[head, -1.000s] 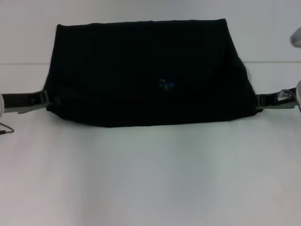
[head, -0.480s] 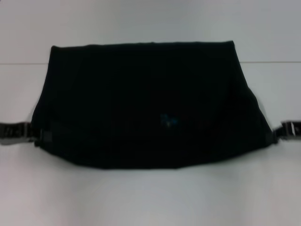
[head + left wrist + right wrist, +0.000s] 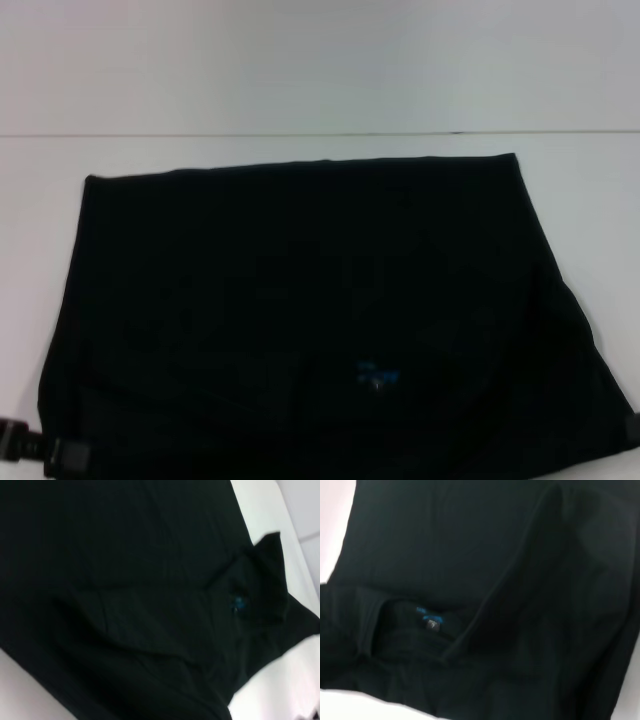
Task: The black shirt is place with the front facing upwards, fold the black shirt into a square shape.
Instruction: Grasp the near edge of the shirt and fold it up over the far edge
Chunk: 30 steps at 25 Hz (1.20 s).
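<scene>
1. A white table [image 3: 300, 60] fills the head view, plain and matte, with bare surface showing along the far side and down both side edges.
2. A thin dark seam line [image 3: 250, 134] runs straight across the table from 1 side of the head view to the other, on the far half.
3. The same white surface shows in the left wrist view as a pale corner patch [image 3: 280, 690], and in the right wrist view as a pale corner patch [image 3: 332, 525].
</scene>
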Motion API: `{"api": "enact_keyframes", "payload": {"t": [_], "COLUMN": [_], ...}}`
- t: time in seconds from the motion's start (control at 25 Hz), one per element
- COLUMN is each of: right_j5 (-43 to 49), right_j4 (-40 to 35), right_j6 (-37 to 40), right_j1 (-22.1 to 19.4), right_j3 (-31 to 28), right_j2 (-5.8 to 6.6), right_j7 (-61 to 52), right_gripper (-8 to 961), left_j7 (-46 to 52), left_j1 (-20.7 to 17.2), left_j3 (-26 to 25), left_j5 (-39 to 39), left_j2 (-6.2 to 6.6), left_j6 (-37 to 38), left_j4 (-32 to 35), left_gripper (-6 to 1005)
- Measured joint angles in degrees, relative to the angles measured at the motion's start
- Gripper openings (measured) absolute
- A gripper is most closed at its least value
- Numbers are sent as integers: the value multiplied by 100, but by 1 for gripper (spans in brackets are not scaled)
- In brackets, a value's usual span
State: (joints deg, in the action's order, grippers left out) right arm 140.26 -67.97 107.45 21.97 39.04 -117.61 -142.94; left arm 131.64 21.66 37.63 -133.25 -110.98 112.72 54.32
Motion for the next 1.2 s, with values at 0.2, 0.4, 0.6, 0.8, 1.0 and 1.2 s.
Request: {"api": "enact_keyframes", "payload": {"t": [0.2, 0.4, 0.6, 0.8, 1.0, 1.2], "right_j5": [-11, -521, -1328, -1182, -1046, -1015], "right_j4": [536, 632, 855, 1793, 2577, 2816], "right_j6": [-166, -114, -812, -2531, -4134, -5112], "right_j1": [50, 358, 745, 1314, 1683, 1851], "right_j3": [-376, -906, -1322, -1077, -576, -87], "right_j2": [95, 137, 333, 385, 346, 226], "right_j7": [274, 410, 295, 306, 382, 336], "right_gripper": [58, 65, 72, 80, 87, 94], "left_j7": [-149, -149, 335, 690, 740, 796], "left_j1": [-17, 344, 891, 1312, 1471, 1445], "left_j3": [-213, -1040, -1479, -1427, -1223, -1025], "left_j5": [-25, 20, 24, -14, -39, -48], "left_j2": [9, 25, 158, 118, 94, -74], "left_j6": [-31, 3, -807, -2323, -3519, -4323], "left_j4": [-92, 4, -132, -576, -1206, -1239], "left_gripper": [27, 27, 28, 28, 27, 27]}}
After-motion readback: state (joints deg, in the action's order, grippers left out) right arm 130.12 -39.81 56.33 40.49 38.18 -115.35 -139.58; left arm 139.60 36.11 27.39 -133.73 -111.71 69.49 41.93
